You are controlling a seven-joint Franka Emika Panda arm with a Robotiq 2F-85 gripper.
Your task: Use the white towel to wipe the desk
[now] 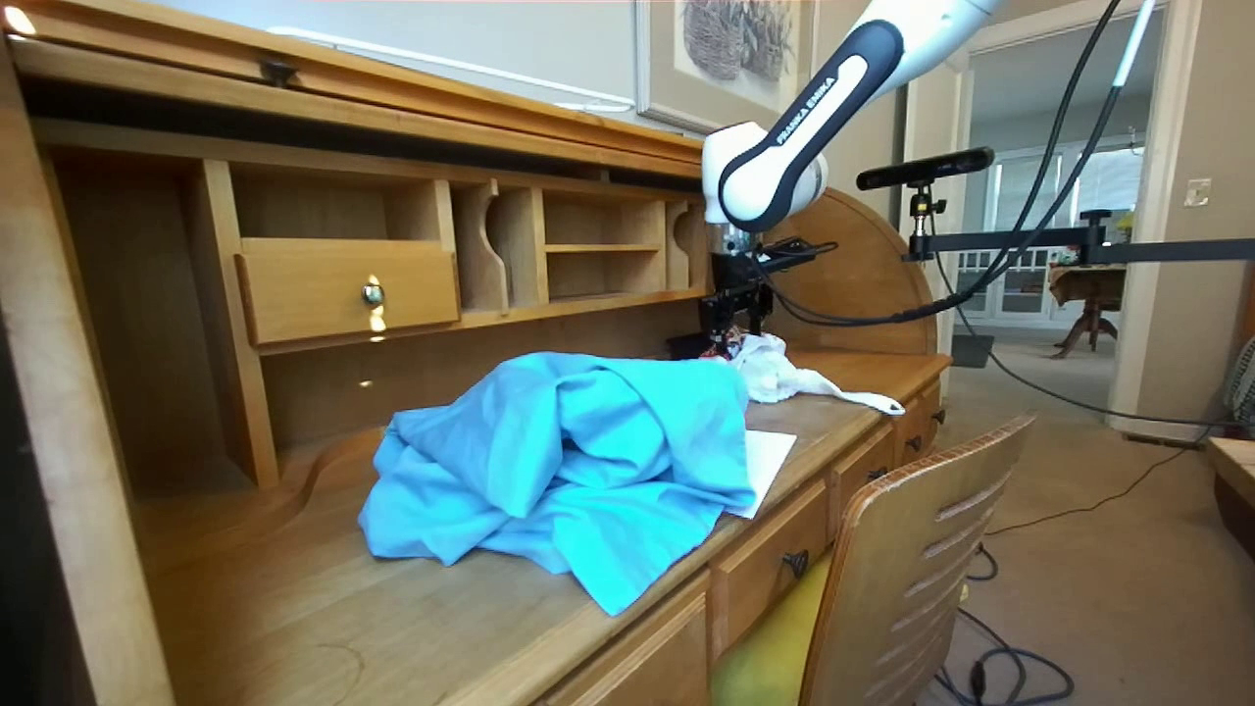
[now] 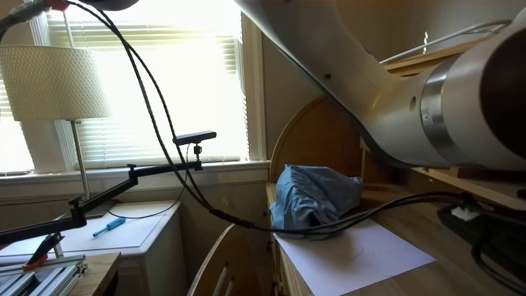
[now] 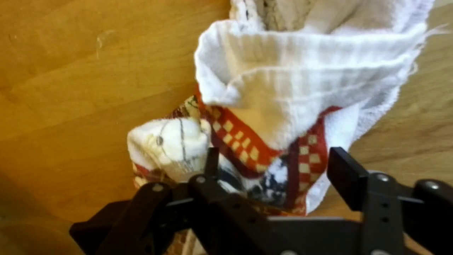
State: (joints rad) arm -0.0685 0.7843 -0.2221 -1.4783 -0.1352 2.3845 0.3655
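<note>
The white towel (image 1: 775,371) lies crumpled at the far end of the wooden desk (image 1: 255,608), one end trailing toward the front edge. In the wrist view the towel (image 3: 311,81) shows white terry folds and a red checkered printed side. My gripper (image 1: 737,333) points down at the towel in an exterior view. In the wrist view the gripper (image 3: 274,159) is open, with a printed fold of the towel between its fingers; the fingers are wide apart and do not pinch it. The towel does not show in the exterior view filled by the arm (image 2: 370,102).
A crumpled blue cloth (image 1: 569,461) lies mid-desk, also visible beside white paper (image 2: 357,255). Shelves and a small drawer (image 1: 348,294) line the desk's back. A wooden chair (image 1: 922,559) stands at the front edge. Black cables (image 1: 882,316) hang from the arm.
</note>
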